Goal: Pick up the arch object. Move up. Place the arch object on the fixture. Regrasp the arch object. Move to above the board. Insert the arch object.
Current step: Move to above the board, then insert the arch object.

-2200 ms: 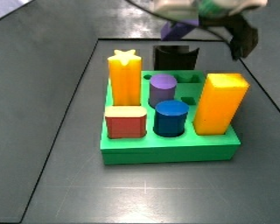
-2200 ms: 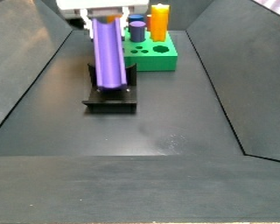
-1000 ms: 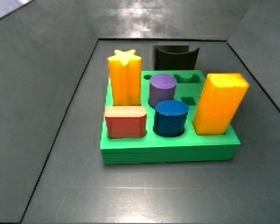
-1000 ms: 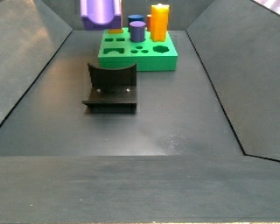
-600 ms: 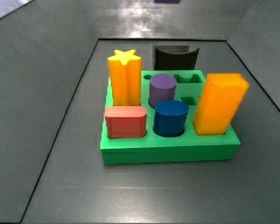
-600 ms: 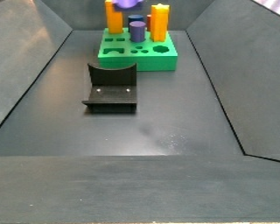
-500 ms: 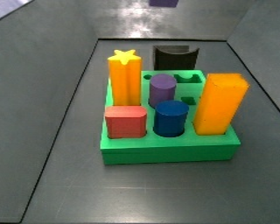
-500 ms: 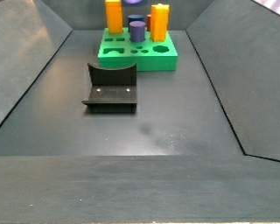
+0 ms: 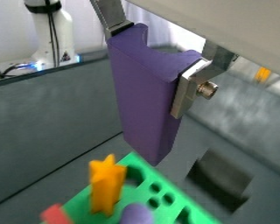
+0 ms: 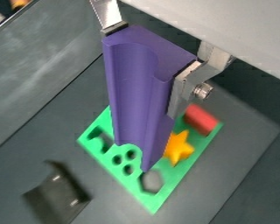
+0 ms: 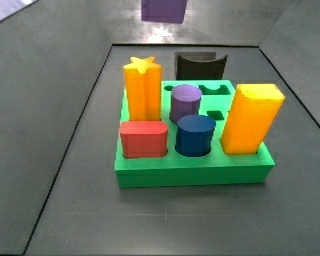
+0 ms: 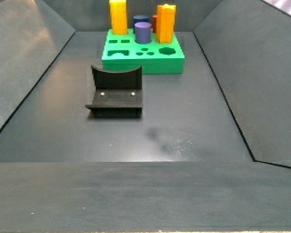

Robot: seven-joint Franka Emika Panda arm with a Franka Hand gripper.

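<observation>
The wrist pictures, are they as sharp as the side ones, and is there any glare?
In both wrist views the purple arch object, clamped in the end effector, is crisp while the green board below looks soft. In a side view, pale glare washes the dark floor behind the fixture.

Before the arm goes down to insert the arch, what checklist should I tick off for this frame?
1. Arch clamped in the gripper: ok, silver fingers press its sides in both wrist views.
2. Arch hanging upright: ok, its long axis points down toward the board.
3. Fixture empty: ok, nothing rests on it.
4. Arch hole free: ok, the arch-shaped slot shows open on the board.
5. Arch lined up over its hole: cannot tell; a side view shows only its lower end above the board's far edge.
6. Star clear of the descent: cannot tell.
</observation>
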